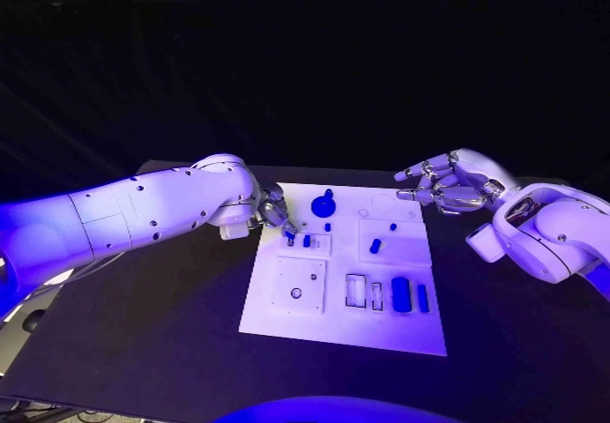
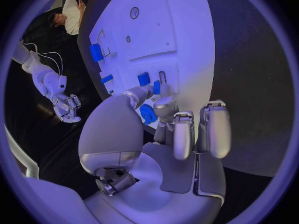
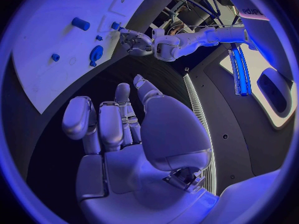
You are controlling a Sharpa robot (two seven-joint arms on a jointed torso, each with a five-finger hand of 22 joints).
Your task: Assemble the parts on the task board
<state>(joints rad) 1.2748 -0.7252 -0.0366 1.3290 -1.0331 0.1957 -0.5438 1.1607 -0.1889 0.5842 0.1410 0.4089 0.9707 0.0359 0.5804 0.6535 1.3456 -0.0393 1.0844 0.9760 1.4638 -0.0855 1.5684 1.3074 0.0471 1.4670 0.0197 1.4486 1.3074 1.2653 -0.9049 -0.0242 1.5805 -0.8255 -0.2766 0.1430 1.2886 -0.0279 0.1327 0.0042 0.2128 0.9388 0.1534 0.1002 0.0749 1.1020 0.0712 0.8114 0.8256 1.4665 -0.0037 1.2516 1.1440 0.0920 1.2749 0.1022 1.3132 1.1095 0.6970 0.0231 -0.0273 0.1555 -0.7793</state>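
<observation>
The white task board (image 1: pixel 286 304) lies mid-table and also appears in both wrist views (image 2: pixel 181 30) (image 3: pixel 44 32). My left hand (image 1: pixel 272 214) hovers over the board's far left edge, and its thumb and a finger pinch a small blue peg (image 1: pixel 290 238) (image 3: pixel 115 26) just above the board. A second peg (image 1: pixel 307 240) stands beside it. A round blue knob (image 1: pixel 324 206) (image 2: pixel 147 113) (image 3: pixel 95 52) sits near the far edge. My right hand (image 1: pixel 445 183) (image 3: pixel 124 129) hangs over the far right corner with fingers apart, holding nothing.
More blue parts lie on the board: a short cylinder (image 1: pixel 375 246) mid-right, a long oval bar (image 1: pixel 402 294) and a thin bar (image 1: pixel 422 298) near the front right. A square plate with a hole (image 1: pixel 296 286) sits front left. Black table surrounds the board.
</observation>
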